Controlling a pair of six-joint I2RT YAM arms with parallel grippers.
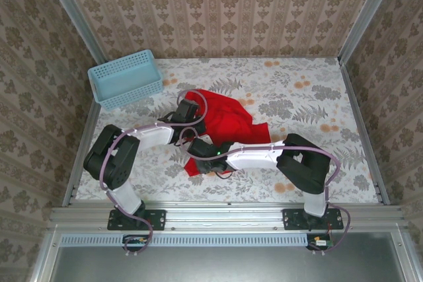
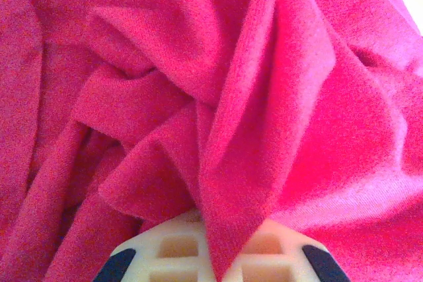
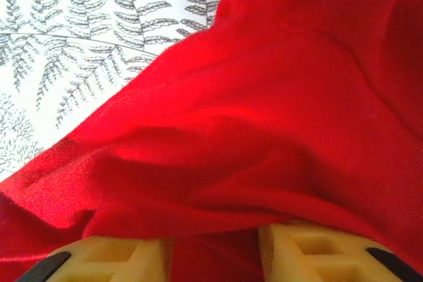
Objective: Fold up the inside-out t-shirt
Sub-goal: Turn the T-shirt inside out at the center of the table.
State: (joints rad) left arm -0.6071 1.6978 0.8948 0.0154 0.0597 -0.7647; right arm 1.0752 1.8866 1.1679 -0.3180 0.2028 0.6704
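As the top camera looks down, the inside-out t-shirt (image 1: 228,123) lies crumpled at the centre of the bench (image 1: 317,97), with its long axis running from 10 to 4 o'clock. The left fingers (image 1: 190,111) sit at its 9 o'clock edge, the right fingers at its 7 o'clock edge.

Left wrist: the fingers (image 2: 165,250) pinch a fold pointing to 6 o'clock.

Right wrist: cloth bunches between parted fingers (image 3: 310,249); whether they clamp it, I cannot tell.
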